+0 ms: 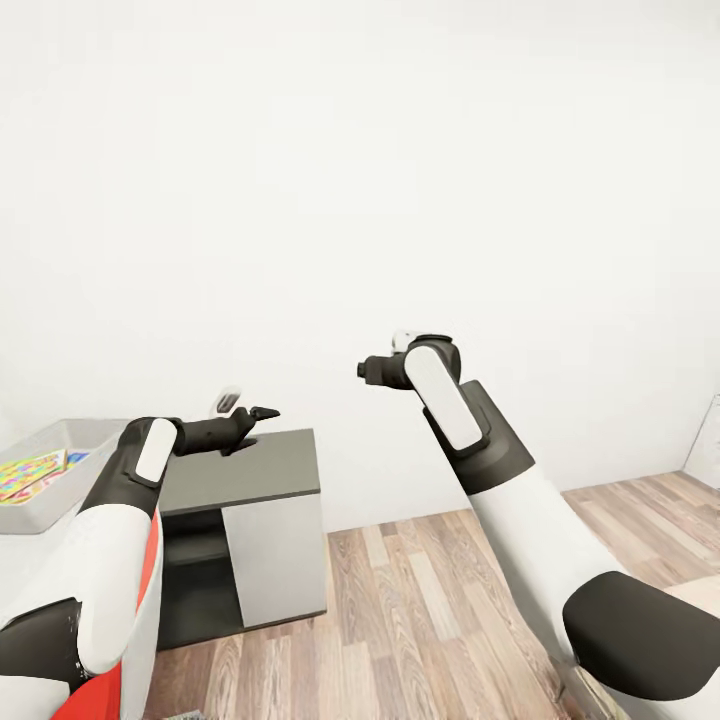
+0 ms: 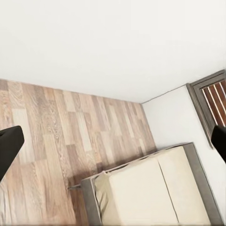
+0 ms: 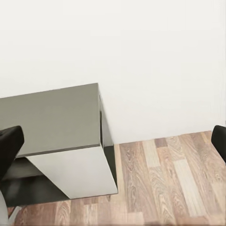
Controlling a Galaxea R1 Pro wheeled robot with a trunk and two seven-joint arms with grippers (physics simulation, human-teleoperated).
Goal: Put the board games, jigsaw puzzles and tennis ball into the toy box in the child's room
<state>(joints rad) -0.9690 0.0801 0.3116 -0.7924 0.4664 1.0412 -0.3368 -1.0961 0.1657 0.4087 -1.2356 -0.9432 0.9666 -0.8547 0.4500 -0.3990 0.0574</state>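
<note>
- The left end effector (image 1: 243, 415) hangs over the low dark grey cabinet top (image 1: 245, 470), its fingers (image 1: 264, 412) spread apart with nothing between them. In the left wrist view the dark fingertips (image 2: 9, 146) sit at opposite edges, confirming this.
- The right end effector (image 1: 366, 369) is raised in front of the white wall (image 1: 400, 180). The right wrist view shows its dark fingertips (image 3: 10, 143) wide apart and empty.
- The light grey sloping-sided toy box (image 1: 45, 478) sits just beside the cabinet, on the left-arm side. A multicoloured jigsaw puzzle mat (image 1: 30, 468) already lies inside it.
- The low cream two-section bed (image 2: 155, 193) on its grey frame appears in the left wrist view, with slatted brown shutters (image 2: 214, 101) on the wall near it. No game box is visible on the part of the mattress shown.
- The step in hand is probably travelling to fetch a board game. Both arms should stay raised and tucked while the base turns from the cabinet towards the bed.
- The cabinet corner is the nearest obstacle to the left arm. The wood-plank floor (image 1: 430, 600) beyond the cabinet looks open.
</note>
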